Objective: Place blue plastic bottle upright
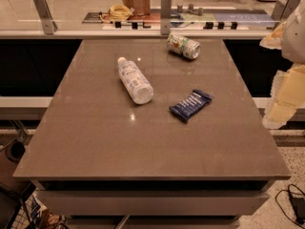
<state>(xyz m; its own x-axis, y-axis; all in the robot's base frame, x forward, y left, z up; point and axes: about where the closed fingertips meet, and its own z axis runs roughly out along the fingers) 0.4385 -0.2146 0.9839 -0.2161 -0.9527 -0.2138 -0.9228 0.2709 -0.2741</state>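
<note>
Grey table (152, 147), bottle (135, 80) lying flat, open tabletop around it. My gripper (286, 97) hangs beyond the right edge, well apart; grip state I can't tell.

Only a slice of the robot shows, at the far right edge of the view. The arm (296, 42) is a smooth, rounded white shell, cut off by the frame. A pale yellow, wedge-shaped piece juts from its upper left side. Below it the claw (285, 99), just off the right rim of the desk (143, 142), is built of blocky cream-yellow segments with flat faces and angled edges, stacked one under another and ending in a paler lower tip.
</note>
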